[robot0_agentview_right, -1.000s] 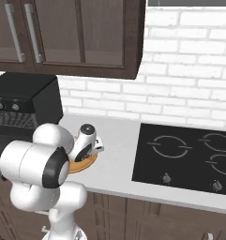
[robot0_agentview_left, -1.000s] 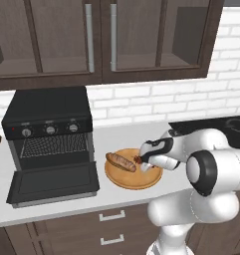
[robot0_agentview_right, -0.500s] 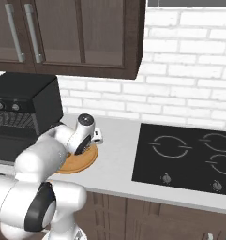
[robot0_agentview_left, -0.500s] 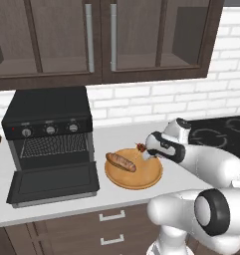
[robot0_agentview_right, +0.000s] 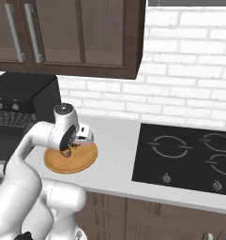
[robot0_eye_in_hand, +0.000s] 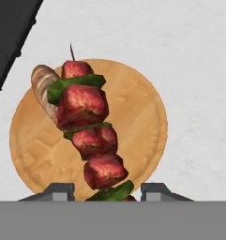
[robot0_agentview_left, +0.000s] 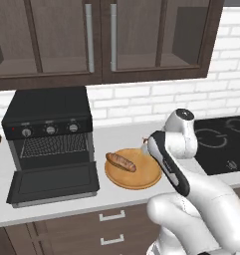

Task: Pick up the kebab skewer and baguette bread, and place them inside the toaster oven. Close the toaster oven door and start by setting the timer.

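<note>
A: We log the gripper (robot0_eye_in_hand: 104,192) clamped on the kebab skewer (robot0_eye_in_hand: 88,140), a thin stick threaded with glossy red meat cubes and green pepper slivers, lifted over the round wooden plate (robot0_eye_in_hand: 142,117).

B: Agreed. We see the baguette bread (robot0_agentview_left: 121,162), an elongated golden loaf with darker slashes, lying on the plate's left half.

A: The toaster oven (robot0_agentview_left: 47,119), boxy and matte black with three knobs, stands left of the plate. We note the toaster oven door (robot0_agentview_left: 54,184) dropped flat on the pale counter (robot0_agentview_left: 116,134), wire rack visible inside.
</note>
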